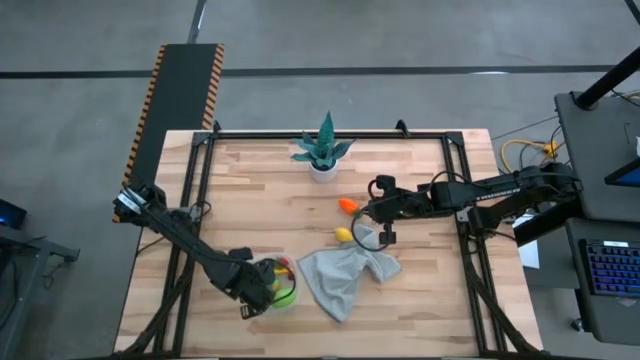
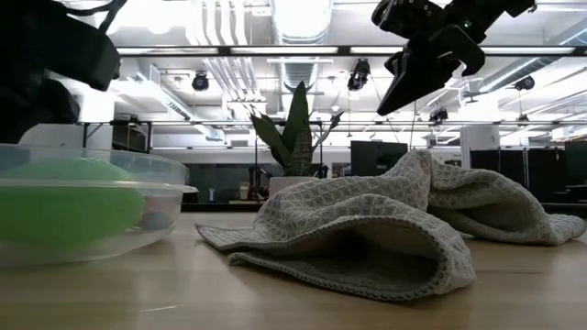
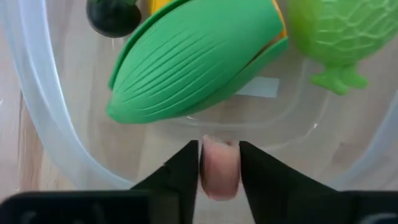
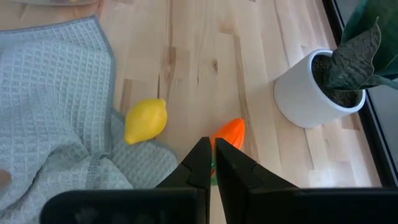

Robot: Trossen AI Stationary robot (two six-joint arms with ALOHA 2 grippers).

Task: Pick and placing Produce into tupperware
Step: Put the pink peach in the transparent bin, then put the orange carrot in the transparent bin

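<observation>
The left gripper [image 3: 219, 171] pinches a small pink piece [image 3: 220, 167] above the clear plastic tub [image 3: 37, 124], beside green corn [image 3: 193, 59]. The right gripper [image 4: 211, 163], clenched empty, hangs over the orange carrot [image 4: 229, 132]; yellow lemon [image 4: 145, 121] touches the grey cloth [image 4: 50, 106].

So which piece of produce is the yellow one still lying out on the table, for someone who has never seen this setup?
Start at the grey cloth crumpled near the middle of the wooden table. The lemon lies at the cloth's far edge, on the side toward the potted plant. It is small, plain yellow and pointed at its ends, unlike the orange piece beyond it.
</observation>
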